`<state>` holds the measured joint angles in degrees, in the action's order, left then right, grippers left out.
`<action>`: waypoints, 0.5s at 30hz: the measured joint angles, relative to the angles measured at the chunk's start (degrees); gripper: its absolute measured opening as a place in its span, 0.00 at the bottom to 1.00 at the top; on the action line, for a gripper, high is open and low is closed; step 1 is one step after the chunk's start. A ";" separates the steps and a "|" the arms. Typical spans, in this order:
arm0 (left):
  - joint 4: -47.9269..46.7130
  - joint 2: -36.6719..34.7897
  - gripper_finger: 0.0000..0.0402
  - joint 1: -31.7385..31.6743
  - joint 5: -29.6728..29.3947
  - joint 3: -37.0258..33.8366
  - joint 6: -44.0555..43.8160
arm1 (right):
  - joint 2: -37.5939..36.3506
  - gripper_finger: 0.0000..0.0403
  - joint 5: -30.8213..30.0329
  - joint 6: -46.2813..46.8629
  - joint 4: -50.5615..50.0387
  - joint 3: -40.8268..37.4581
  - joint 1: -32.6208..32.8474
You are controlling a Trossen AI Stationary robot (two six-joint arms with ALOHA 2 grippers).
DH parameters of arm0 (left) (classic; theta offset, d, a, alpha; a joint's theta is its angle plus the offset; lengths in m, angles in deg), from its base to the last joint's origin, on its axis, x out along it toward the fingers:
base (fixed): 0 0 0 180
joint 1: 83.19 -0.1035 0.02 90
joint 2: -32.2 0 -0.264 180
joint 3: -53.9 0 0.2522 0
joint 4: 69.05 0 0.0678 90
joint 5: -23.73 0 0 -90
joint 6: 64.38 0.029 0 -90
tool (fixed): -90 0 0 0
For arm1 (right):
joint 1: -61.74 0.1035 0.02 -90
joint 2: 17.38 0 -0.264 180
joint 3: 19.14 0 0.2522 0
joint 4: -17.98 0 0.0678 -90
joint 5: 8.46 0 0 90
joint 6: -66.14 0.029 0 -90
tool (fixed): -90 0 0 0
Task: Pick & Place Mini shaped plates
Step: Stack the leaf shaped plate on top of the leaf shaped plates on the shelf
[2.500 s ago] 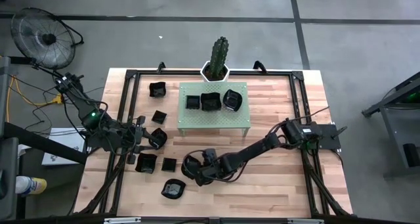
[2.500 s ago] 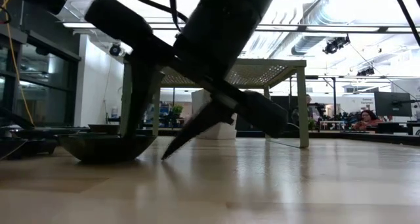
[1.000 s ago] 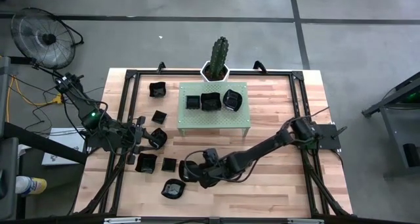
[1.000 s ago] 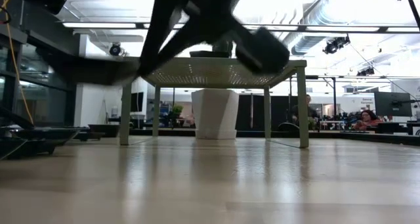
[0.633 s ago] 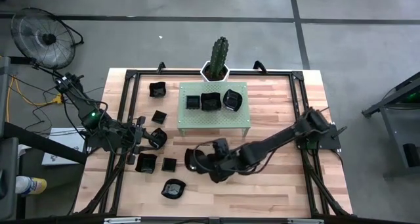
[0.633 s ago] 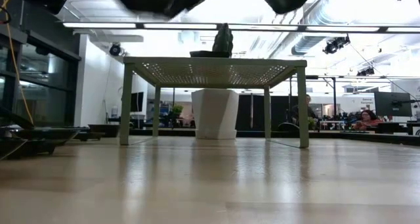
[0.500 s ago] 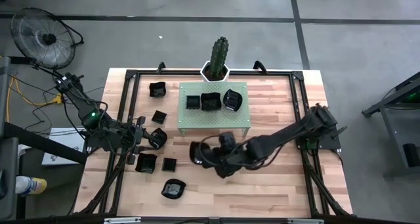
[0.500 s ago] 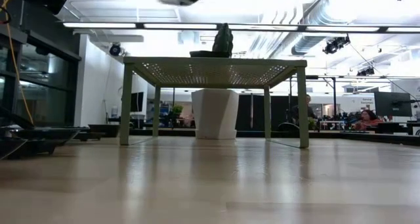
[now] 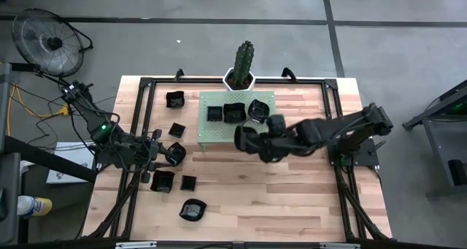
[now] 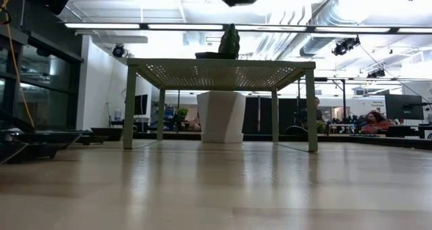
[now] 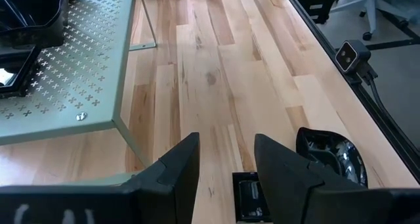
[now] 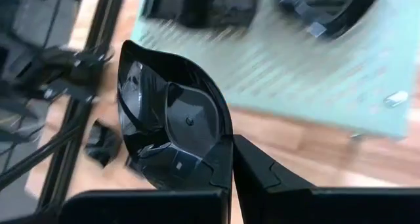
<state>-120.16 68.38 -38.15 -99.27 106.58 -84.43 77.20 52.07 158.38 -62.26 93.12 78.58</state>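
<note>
Plate pinched by its rim in right gripper, over stand edge | could slip or clip plates up there | left gripper parted, empty

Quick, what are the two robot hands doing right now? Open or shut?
Left gripper: open, holding nothing, high over the table by the loose plates.
Right gripper: shut on a black plate, carried near the green stand.
</note>
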 joint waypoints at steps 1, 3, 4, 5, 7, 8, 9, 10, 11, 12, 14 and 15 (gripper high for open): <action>0.00 0.00 0.36 -0.02 0.00 0.00 0.02 | -0.50 0.00 0.00 -0.29 -1.19 0.00 -0.81; -0.02 0.00 0.36 -0.02 0.00 0.00 0.02 | -1.33 0.00 0.03 -1.17 -2.91 0.00 -2.64; -0.02 0.00 0.36 -0.02 0.00 0.00 0.02 | -1.72 0.00 0.15 -1.58 -3.62 0.00 -3.57; -0.03 0.01 0.36 -0.01 -0.06 0.00 0.02 | -2.12 0.00 0.44 -2.37 -4.24 0.00 -4.59; -0.04 0.00 0.36 0.00 -0.11 0.00 0.02 | -2.62 0.00 1.10 -3.85 -5.09 0.00 -6.66; -0.04 0.01 0.36 -0.02 -0.11 0.00 0.02 | -2.75 0.00 1.39 -4.38 -5.46 0.00 -7.64; -0.04 0.00 0.36 0.00 -0.11 0.00 0.02 | -2.84 0.00 1.64 -4.89 -5.77 0.00 -8.62; -0.04 0.00 0.36 -0.02 -0.09 0.00 0.02 | -2.84 0.00 1.99 -5.31 -6.01 0.00 -9.56; -0.04 0.00 0.36 -0.01 -0.09 0.00 0.02 | -2.83 0.00 2.41 -5.53 -6.27 0.00 -10.54; -0.04 0.00 0.36 -0.02 -0.07 0.01 0.02 | -2.82 0.00 2.90 -5.77 -6.55 0.00 -11.47; -0.02 0.00 0.36 0.00 -0.09 0.00 0.02 | -2.82 0.00 4.15 -6.79 -6.84 0.00 -13.28; -0.04 0.00 0.36 -0.02 -0.07 0.00 0.02 | -2.82 0.00 4.82 -7.47 -6.82 0.00 -14.07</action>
<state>-120.19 68.38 -38.17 -99.33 106.58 -84.41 74.39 56.89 150.90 -69.08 93.12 64.51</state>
